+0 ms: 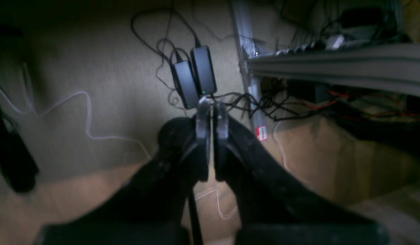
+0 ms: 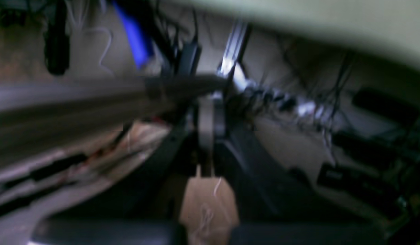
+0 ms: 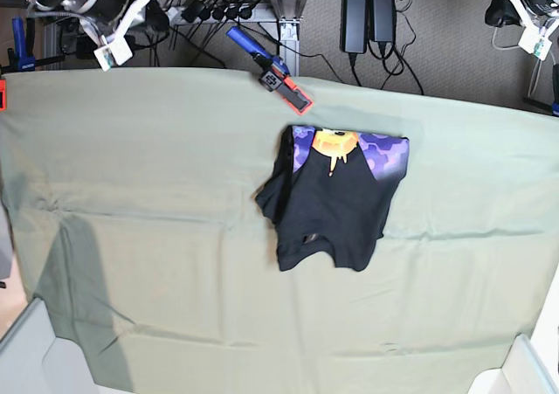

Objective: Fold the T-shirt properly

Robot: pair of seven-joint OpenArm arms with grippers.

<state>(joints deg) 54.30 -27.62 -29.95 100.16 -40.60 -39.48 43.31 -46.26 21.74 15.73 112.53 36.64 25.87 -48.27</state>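
The black T-shirt [image 3: 336, 202] lies folded into a compact bundle near the middle of the table, with a purple print band [image 3: 384, 154] and an orange-yellow graphic [image 3: 334, 142] along its far edge. It does not show in either wrist view. My left gripper [image 1: 212, 112] is shut and empty, off the table's far right corner [image 3: 533, 31], over the floor. My right gripper [image 2: 211, 119] is blurred, its fingers together and empty, off the far left corner [image 3: 113, 49]. Both are far from the shirt.
A pale green cloth [image 3: 157, 193] covers the table. A blue and orange clamp [image 3: 272, 69] sits on its far edge. Two black power adapters [image 1: 196, 75] and many cables lie on the floor behind. A metal frame rail [image 1: 332, 64] runs near the left gripper.
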